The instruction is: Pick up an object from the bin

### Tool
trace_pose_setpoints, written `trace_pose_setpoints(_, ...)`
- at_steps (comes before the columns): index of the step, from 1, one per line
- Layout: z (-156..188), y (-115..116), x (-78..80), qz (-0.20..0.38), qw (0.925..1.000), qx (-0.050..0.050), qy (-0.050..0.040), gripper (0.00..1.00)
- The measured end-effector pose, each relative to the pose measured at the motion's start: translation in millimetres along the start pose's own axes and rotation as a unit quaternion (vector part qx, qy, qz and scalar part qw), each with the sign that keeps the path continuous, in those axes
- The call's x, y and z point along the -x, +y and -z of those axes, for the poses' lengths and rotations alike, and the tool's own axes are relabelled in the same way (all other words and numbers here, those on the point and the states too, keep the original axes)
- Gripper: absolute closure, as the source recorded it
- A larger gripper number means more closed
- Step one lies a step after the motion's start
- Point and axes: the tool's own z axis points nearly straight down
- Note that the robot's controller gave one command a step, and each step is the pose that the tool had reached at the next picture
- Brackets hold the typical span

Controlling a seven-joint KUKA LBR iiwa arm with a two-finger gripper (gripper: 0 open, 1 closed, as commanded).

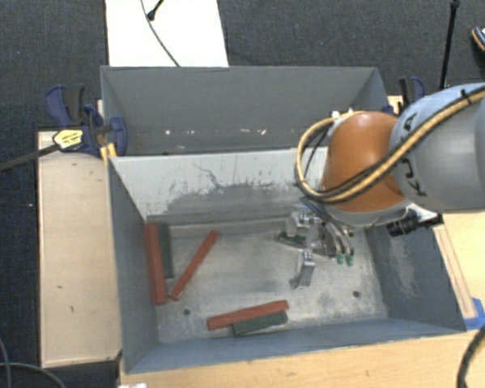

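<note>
Gripper (305, 268): above dark green bar on bin (246, 272) floor
Red bar (247, 314): near, front-left of it
Slanted bar (193, 265): to its left
Wall bar (155, 263): farthest left, dark bar (166, 250) beside

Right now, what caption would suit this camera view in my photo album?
Robot gripper low over the floor of a grey bin, a slanted red stick lying further left in view.

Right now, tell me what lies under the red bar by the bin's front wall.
A dark bar shows along the near edge of the red bar. Whether it runs underneath is hidden by the red bar itself.
</note>
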Motion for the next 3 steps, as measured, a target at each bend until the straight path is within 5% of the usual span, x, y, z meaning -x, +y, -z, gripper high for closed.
trace_pose_setpoints(1, -47, 35, -62.0, 0.064, 0.9979, 0.002, 0.0065, 0.0)
trace_pose_setpoints(2, -42, 35, -56.7, 0.061, 0.9981, 0.003, 0.0004, 1.0)
trace_pose_setpoints(3, 100, 19, -43.7, 0.061, 0.9981, 0.002, -0.0014, 1.0)
